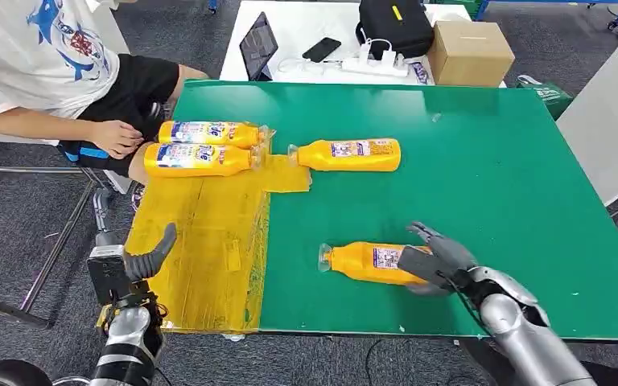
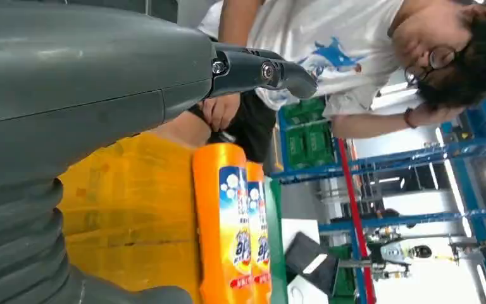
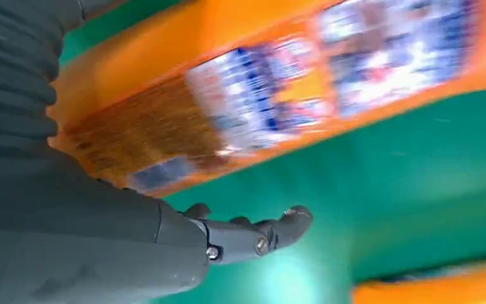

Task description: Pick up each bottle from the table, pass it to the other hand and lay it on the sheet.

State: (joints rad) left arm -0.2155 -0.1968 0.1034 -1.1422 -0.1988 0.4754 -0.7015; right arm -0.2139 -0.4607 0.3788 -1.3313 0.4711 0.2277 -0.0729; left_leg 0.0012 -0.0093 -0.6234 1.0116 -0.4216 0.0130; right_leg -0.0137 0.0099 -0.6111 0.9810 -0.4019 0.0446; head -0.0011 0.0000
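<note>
Labels too blurred to read; right hand [image 1: 437, 259] hovers over nearest bottle [image 1: 364, 262], left hand [image 1: 141, 259] open

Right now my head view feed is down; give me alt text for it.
The right hand hovers open over the base end of an orange bottle lying on the green table. Two bottles lie on the yellow sheet, a fourth beside its far corner. The left hand hovers open over the sheet's near edge.

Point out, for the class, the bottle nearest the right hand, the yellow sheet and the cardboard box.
bottle [image 1: 368, 262], head view, on its orange body beside the label.
yellow sheet [image 1: 201, 241], head view, on a bare middle part.
cardboard box [image 1: 471, 52], head view, on its front face.
</note>
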